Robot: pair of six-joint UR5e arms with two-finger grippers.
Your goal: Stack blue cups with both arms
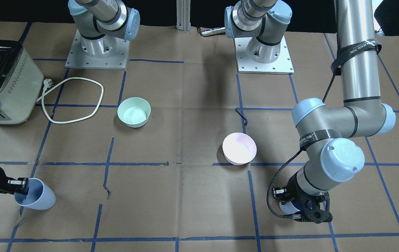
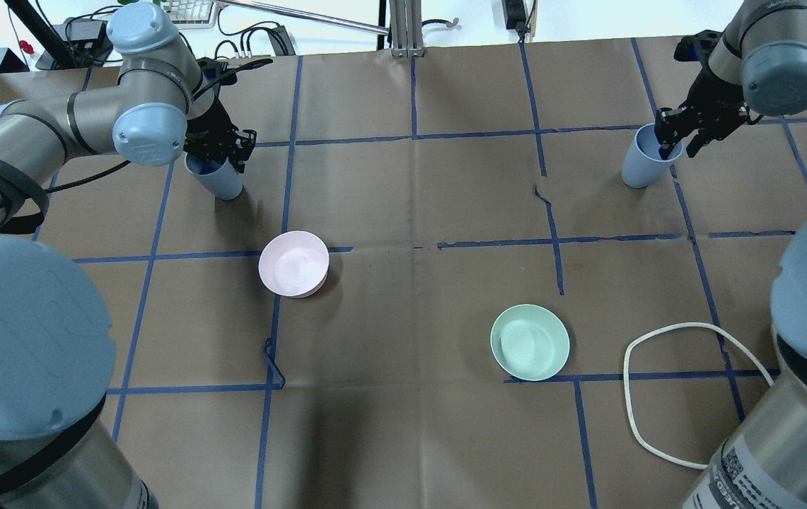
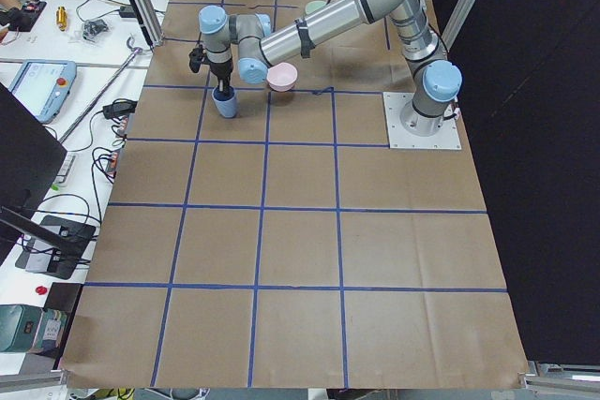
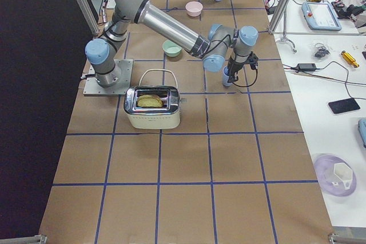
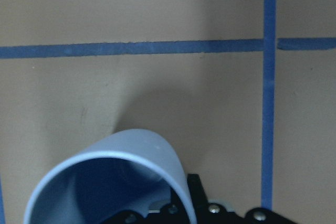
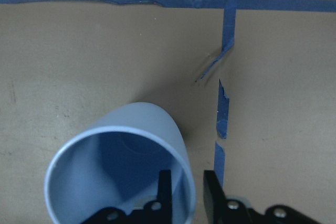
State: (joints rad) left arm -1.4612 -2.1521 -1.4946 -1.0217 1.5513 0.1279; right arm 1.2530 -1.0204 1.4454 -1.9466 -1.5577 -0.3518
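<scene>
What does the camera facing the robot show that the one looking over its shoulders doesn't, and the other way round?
Only the front-facing view shows the toaster and the arms' bolted base plates. Only the overhead view shows the cable clutter beyond the table. Both show a blue cup at the right gripper, the other blue cup at the left gripper, the pink bowl, the mint-green bowl and the white cord.
</scene>
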